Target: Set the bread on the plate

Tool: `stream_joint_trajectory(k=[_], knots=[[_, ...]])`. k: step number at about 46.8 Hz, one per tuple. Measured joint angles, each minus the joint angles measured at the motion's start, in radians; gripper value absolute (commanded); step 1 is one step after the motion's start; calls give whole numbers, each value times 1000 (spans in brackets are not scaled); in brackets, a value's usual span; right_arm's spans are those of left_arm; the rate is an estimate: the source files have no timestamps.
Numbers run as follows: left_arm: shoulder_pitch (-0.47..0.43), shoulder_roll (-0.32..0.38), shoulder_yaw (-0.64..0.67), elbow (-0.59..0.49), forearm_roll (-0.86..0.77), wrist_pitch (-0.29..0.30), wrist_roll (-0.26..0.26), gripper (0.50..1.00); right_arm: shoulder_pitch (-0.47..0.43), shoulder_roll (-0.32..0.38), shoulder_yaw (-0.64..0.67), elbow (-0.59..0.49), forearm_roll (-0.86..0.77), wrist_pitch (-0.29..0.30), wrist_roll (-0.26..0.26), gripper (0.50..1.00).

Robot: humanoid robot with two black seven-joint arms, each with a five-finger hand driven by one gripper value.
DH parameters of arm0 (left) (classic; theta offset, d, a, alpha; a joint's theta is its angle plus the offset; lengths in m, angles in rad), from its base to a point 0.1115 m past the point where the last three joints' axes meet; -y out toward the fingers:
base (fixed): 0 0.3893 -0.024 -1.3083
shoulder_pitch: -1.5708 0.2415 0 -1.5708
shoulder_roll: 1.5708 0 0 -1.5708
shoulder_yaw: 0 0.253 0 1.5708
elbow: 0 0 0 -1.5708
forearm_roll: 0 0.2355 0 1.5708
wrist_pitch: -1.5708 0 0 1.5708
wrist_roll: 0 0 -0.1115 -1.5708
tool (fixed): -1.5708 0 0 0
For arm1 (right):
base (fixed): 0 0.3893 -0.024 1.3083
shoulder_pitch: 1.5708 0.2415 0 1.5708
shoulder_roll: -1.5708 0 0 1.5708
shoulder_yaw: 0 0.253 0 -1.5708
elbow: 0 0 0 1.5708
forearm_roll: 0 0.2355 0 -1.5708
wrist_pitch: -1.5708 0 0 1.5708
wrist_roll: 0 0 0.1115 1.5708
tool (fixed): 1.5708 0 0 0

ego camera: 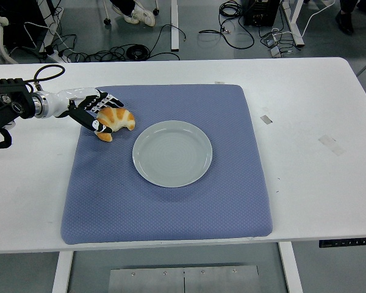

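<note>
Head view: a white bench [305, 183] is being covered by a blue mat [171, 207], with cables [140, 49] lying on the grey floor behind. The bread [115, 121] is lying on the mat at ten o'clock from the empty plate [172, 153]. The left hand [91, 107] is being curled around the bread's nine-o'clock end, its fingers [99, 127] touching it. A firm grasp cannot be told.

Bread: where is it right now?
In the head view the bread lies on the blue mat, far-left part, just left of the plate, with the left hand right against it.
</note>
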Motion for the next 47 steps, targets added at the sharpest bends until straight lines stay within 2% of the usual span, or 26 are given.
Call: stream_joint_trajectory(k=[17,34,47], knots=[[-3,0,0,2,0,-1,0,746,0,0,0,1,0,0,0,1000],[1,2,0,2,0,-9,0,648,-1,0,0,1,0,0,0,1000],[-4,4,-1,2,-7,-16,0,639,-1,0,0,0,0,0,0,1000]])
